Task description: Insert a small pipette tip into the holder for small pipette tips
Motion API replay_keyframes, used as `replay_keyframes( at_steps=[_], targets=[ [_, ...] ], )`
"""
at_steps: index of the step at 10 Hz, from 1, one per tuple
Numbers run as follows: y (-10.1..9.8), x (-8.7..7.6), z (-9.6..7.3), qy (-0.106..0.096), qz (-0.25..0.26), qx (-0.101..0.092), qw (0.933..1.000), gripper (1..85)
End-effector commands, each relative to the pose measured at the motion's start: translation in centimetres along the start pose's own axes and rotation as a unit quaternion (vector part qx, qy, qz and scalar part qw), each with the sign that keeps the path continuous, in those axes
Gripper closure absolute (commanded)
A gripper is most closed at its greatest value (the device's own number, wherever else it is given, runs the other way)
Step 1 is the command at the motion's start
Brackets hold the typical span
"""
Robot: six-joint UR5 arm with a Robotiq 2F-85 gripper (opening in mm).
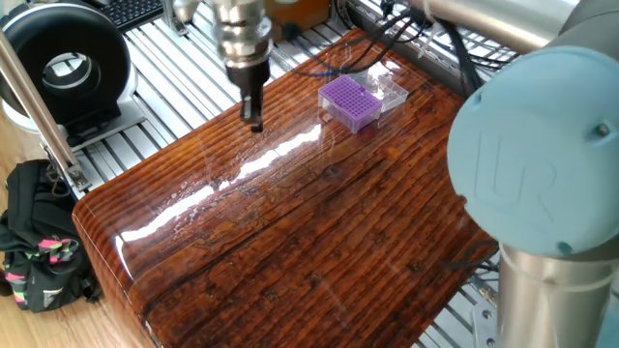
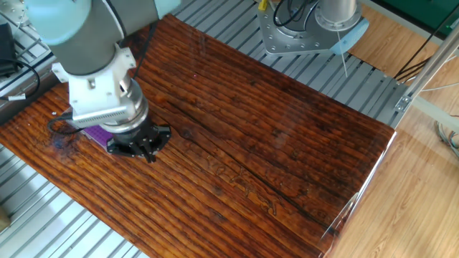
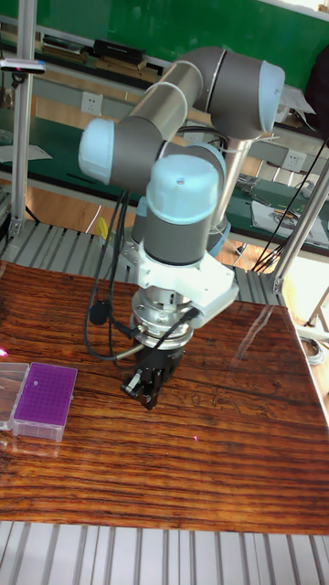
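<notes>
The holder for small pipette tips (image 1: 348, 101) is a small purple rack with a clear lid part (image 1: 389, 87), standing at the far end of the glossy wooden table (image 1: 290, 242). My gripper (image 1: 255, 124) points down a hand's width above the wood, left of the holder and about a hand's width from it. In the tall fixed view the gripper (image 3: 146, 395) hangs to the right of the holder (image 3: 44, 399). In the other fixed view the arm covers most of the holder (image 2: 94, 133), beside the gripper (image 2: 148, 152). The fingers look shut. No small pipette tip is visible; it may be too small to see.
Black cables (image 1: 387, 39) run close behind the holder. A round black device (image 1: 63, 68) and a black bag (image 1: 39, 251) sit off the table's left side. A joint of the arm fills the right foreground. Slatted aluminium (image 2: 43, 215) borders the wood.
</notes>
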State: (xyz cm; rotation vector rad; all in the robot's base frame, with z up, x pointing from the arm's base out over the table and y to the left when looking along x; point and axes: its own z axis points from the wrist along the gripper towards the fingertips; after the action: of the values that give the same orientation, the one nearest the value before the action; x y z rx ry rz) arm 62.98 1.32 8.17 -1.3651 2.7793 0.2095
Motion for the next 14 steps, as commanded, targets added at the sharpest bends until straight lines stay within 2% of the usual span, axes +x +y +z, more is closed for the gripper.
replay_keyframes(
  at_steps=[1,2,4,5,6,8,9,10,11,12,13,14],
  targets=[
    [1.1,-1.1,-0.3,-0.047,0.005,-0.032,0.9984,84.7],
    [2.0,-2.3,-0.5,-0.068,0.032,-0.052,0.9958,84.7],
    [0.7,-3.0,-0.5,-0.080,0.103,-0.033,0.9909,84.7],
    [0.3,-3.6,-0.6,-0.093,0.118,-0.028,0.9882,84.7],
    [-0.2,-3.7,-0.6,-0.095,0.124,-0.019,0.9876,84.7],
    [-0.1,-3.7,-0.6,-0.096,0.086,-0.016,0.9915,84.7],
    [0.3,-4.1,-0.7,-0.102,0.073,-0.025,0.9918,84.7],
    [1.1,-4.8,-0.9,-0.116,0.055,-0.037,0.9910,84.7],
    [1.4,-4.8,-1.1,-0.130,0.035,-0.051,0.9896,84.7],
    [0.3,-2.4,-1.7,-0.132,0.014,-0.047,0.9901,84.7],
    [-0.6,-0.6,-2.3,-0.124,0.005,-0.040,0.9915,84.7],
    [-0.9,0.1,-2.6,-0.121,-0.001,-0.037,0.9919,84.7]
  ],
)
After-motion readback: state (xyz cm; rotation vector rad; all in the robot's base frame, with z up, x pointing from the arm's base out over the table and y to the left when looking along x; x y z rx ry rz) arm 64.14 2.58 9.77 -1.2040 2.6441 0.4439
